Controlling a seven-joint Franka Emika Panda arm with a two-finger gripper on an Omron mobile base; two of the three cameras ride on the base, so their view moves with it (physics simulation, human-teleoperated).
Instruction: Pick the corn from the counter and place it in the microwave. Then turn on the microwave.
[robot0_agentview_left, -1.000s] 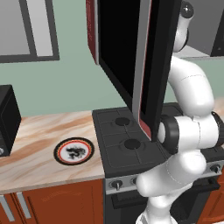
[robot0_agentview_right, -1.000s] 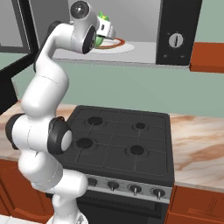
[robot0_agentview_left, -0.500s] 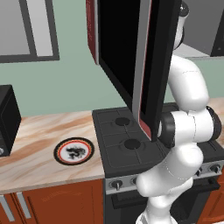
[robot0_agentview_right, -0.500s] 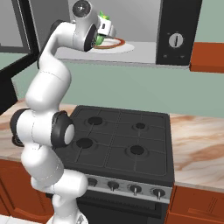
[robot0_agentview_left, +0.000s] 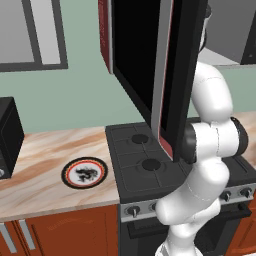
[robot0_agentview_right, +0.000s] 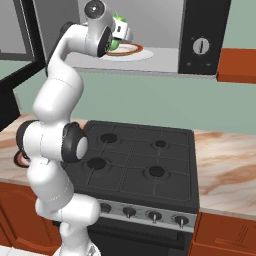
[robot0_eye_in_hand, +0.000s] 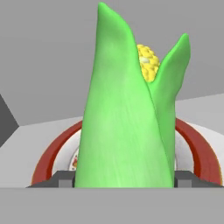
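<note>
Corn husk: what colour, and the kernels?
Bright green husk on the corn, yellow kernels at the tip; hand view.

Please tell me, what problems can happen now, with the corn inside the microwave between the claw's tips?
1. The corn stands upright between the claw tips over the red-rimmed plate inside the microwave. Once released, it may topple and roll off the plate.

2. The microwave door hangs wide open beside the arm; pulling back carelessly could bump it.

3. The knob cannot start anything useful until the door is shut.
</note>
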